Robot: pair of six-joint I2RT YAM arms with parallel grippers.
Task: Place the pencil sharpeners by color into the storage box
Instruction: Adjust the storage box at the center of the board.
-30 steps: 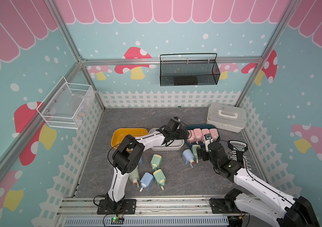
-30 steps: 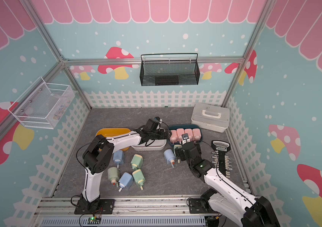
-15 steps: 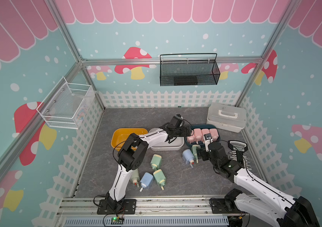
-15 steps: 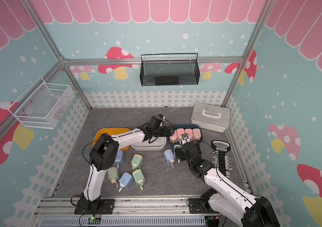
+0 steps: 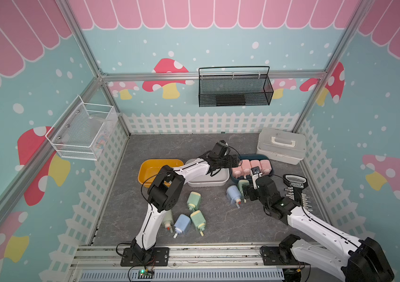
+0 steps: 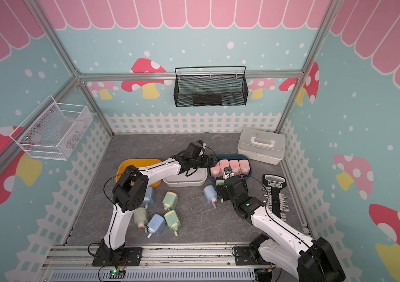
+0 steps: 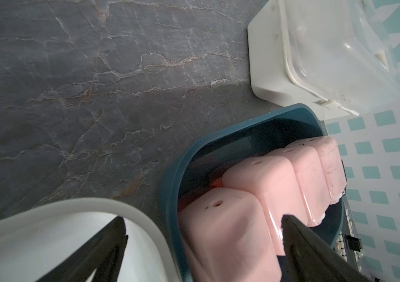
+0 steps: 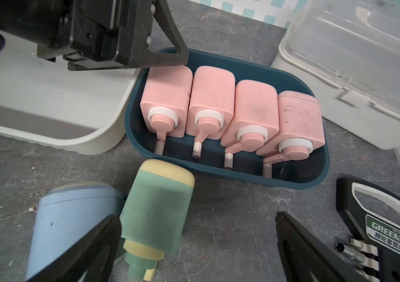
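Several pink pencil sharpeners [image 5: 252, 166] [image 8: 210, 102] lie side by side in the dark blue storage box [image 5: 255, 155] [image 8: 291, 182]. My left gripper [image 5: 236, 162] [image 7: 202, 219] hangs open over that box's left end, its jaws either side of the end pink one. My right gripper [image 5: 247, 189] [image 8: 197, 217] is open low over the floor in front of the box. A green sharpener [image 8: 156, 210] lies just inside one of its fingers, with a blue one [image 8: 71, 214] beyond. More green [image 5: 194, 199] and blue [image 5: 182, 224] sharpeners lie on the floor near the left arm.
A white storage box [image 5: 207, 183] and a yellow one [image 5: 145, 171] stand left of the blue one. A white lidded case [image 5: 281, 145] sits at the back right. A black socket holder [image 5: 295, 193] lies beside my right arm. Wire baskets [image 5: 234, 90] hang on the walls.
My left arm has moved slightly right, its open gripper still at the blue box's left end. The right arm has moved down slightly.
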